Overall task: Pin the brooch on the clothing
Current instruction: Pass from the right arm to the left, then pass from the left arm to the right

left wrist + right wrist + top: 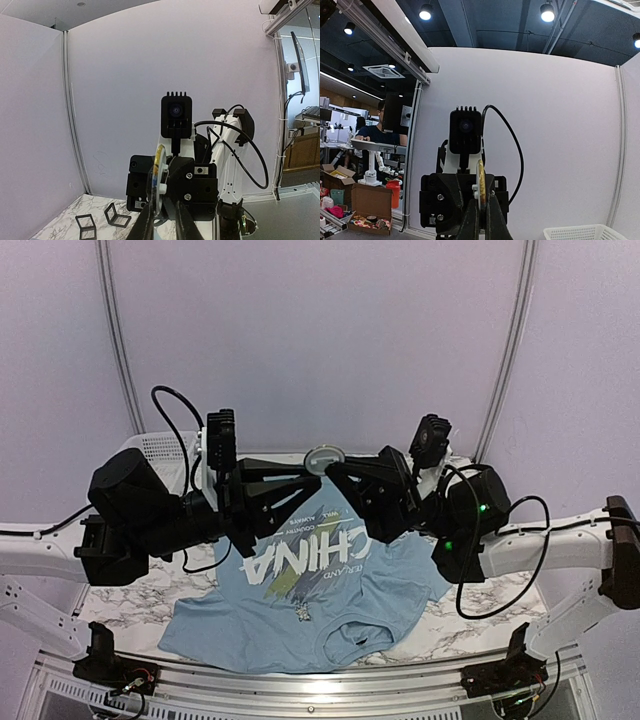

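**End effectors.** The left gripper [308,466] and the right gripper [338,468] meet tip to tip in mid-air above the table, both at the brooch [322,454].

In the right wrist view the right gripper [481,204] has its fingers [470,225] pressed together. They pinch the lower edge of the brooch [480,182], which stands upright and edge-on between them.

In the left wrist view the left gripper [161,206] has its fingers [145,226] drawn in to a narrow wedge. They close on the lower part of the brooch [159,171], with a small gap still left between them.

**Writing.** The clothing [400,582] carries large white lettering reading "CHINA" [305,558], which appears upside down from the top camera. Smaller lines of print beside it are only partly readable. No marking is legible on the brooch.

**Task item.** From above, the brooch is a small round disc with a pale grey face and a paler rim. It is held clear of the fabric, over the far edge of the shirt. Edge-on, its rim shows dull gold, and a small white fitting sits against one face.

The clothing is a light blue T-shirt with yellow-green and dark brush strokes around the lettering. It lies spread on the marble-patterned table [480,628], its near hem rumpled.

**Surroundings.** A white mesh basket [160,448] stands at the far left of the table. Two small square black cases [86,223] sit on the marble near the wall.
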Robot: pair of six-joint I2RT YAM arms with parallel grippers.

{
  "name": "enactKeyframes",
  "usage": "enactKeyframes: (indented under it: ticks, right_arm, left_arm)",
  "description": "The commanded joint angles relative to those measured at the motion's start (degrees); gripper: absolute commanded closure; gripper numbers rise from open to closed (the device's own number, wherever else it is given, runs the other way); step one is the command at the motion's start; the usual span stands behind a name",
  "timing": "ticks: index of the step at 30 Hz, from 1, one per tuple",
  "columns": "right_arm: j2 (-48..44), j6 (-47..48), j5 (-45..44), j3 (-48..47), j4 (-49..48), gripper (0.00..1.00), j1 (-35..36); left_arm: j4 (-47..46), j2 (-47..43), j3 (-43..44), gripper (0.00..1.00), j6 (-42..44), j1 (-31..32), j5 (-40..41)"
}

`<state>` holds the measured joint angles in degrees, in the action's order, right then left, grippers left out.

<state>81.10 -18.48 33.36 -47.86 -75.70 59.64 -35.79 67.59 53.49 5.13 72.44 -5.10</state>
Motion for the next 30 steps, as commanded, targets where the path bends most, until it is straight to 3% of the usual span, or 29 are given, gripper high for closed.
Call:
enactKeyframes:
  ticks: [1,7,10,16,17,20,22,24,26,30]
  right_arm:
    - [0.2,-0.23,0.9,-2.11,1.66,1.0,0.66]
    - [0.51,-0.25,1.6,-2.73,2.57,1.0,0.61]
    - [0.51,0.14,1.74,-3.07,3.47,1.0,0.65]
    - [-0.29,1.31,2.72,-2.81,5.88,1.0,0.66]
    - [-1.42,3.37,3.28,-2.74,8.27,0.87,0.43]
    - [-8.09,13.12,4.81,-4.02,26.29,0.5,-1.43]
    - [-13.16,23.65,4.57,-7.82,50.63,0.35,-3.53]
    - [-15.98,33.51,1.52,-14.26,74.0,0.32,-5.19]
    - [-16.11,38.12,-1.01,-21.84,90.8,0.3,-7.34]
    - [-10.96,41.17,-6.05,-32.02,109.16,0.34,-8.14]
  left_arm:
    - [-2.52,-0.27,1.8,0.84,0.23,0.06,-1.33]
    - [-2.63,-0.35,1.79,0.9,0.55,0.06,-1.35]
    - [-2.71,-0.36,1.88,1.0,0.75,0.06,-1.4]
    - [-2.71,-0.8,0.95,1.0,0.23,0.04,0.18]
    - [-2.27,-1.23,0.53,1.0,-0.23,0.06,3.14]
    - [6.86,-3.62,0.01,1.0,-0.72,0.06,12.59]
    - [18.07,-4.36,1.76,1.0,-1.05,0.06,19.65]
    - [32.24,-3.44,6.19,1.0,-1.16,0.02,24.94]
    - [47.42,-0.7,10.92,1.0,-2.09,0.06,27.71]
    - [64.55,5.77,18.86,1.0,-3.99,0.04,25.18]
